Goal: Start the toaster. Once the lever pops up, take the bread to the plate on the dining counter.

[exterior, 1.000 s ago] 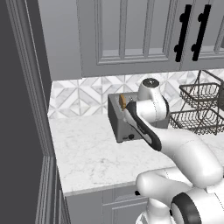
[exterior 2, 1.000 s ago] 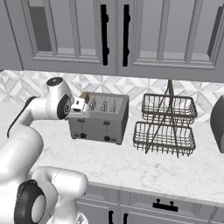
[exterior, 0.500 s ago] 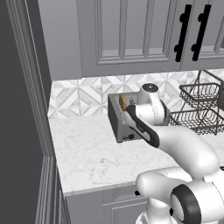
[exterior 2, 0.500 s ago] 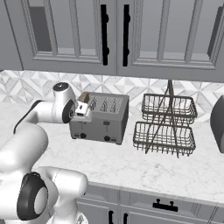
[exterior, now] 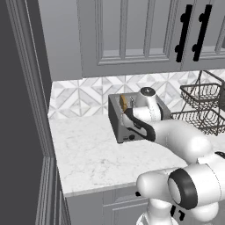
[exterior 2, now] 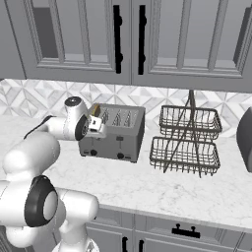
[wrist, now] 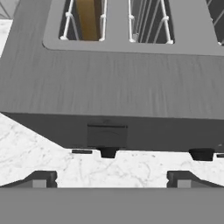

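Over the last second the white arm has swung its hand in closer to the front left of the boxy grey metal four-slot toaster (exterior 2: 114, 132); the base has not shifted, since the cabinets and backsplash sit as they did.

Going left to right in the right base view: the arm's white links rise from the lower left, the two-finger gripper (exterior 2: 97, 124) hangs just in front of the toaster's left end, then comes the toaster on the white marbled worktop (exterior 2: 197, 189), then a dark wire two-tier basket stand (exterior 2: 186, 141), well apart from the toaster.

In the hand view the finger tips (wrist: 40, 178) stand wide apart with nothing between them, looking down over the toaster's top edge. The small tan-brown bread slice (wrist: 88, 19) sits down in the leftmost slot. A small dark lever tab (wrist: 107, 152) shows high on the front face, above a round dark knob (wrist: 201, 154).

Judging by this, the task is at its start: the lever press looks either just made or about to be made, I cannot tell which. Waiting for the pop-up, lifting out the bread and carrying it off to the plate are all left.
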### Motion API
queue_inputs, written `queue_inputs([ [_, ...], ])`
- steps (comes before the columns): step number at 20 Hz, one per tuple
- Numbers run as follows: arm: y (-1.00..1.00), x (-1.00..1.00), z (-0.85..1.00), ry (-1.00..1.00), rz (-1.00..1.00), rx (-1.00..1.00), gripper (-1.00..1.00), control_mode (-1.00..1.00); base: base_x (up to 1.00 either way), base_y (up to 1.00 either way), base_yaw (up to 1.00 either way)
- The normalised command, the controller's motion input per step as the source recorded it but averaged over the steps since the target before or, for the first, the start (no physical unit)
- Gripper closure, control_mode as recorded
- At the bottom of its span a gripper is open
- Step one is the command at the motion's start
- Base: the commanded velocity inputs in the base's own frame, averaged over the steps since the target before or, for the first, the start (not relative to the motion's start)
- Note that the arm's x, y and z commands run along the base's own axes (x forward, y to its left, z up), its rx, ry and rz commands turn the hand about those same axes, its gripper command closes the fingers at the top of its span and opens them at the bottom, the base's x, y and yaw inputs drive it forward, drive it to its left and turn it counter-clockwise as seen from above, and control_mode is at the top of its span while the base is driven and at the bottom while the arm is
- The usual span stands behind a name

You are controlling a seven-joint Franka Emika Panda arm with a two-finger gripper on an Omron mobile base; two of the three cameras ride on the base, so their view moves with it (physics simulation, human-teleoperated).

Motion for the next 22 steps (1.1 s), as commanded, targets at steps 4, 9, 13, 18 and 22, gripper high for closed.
queue_inputs([
  [4,0.01,0.25,0.00,-0.04,0.00,0.00,-1.00,-1.00,0.00,0.00,0.00],
  [9,0.03,0.25,-0.01,-0.02,0.00,0.00,-1.00,-1.00,0.00,0.00,0.00],
  [13,0.02,0.13,-0.14,-0.04,0.00,0.01,-1.00,-1.00,0.00,0.00,0.00],
  [18,0.00,0.12,-0.14,-0.07,0.00,0.02,-1.00,-1.00,0.00,0.00,0.00],
  [22,0.00,0.06,-0.06,0.00,0.00,0.02,-1.00,-1.00,0.00,0.00,0.00],
])
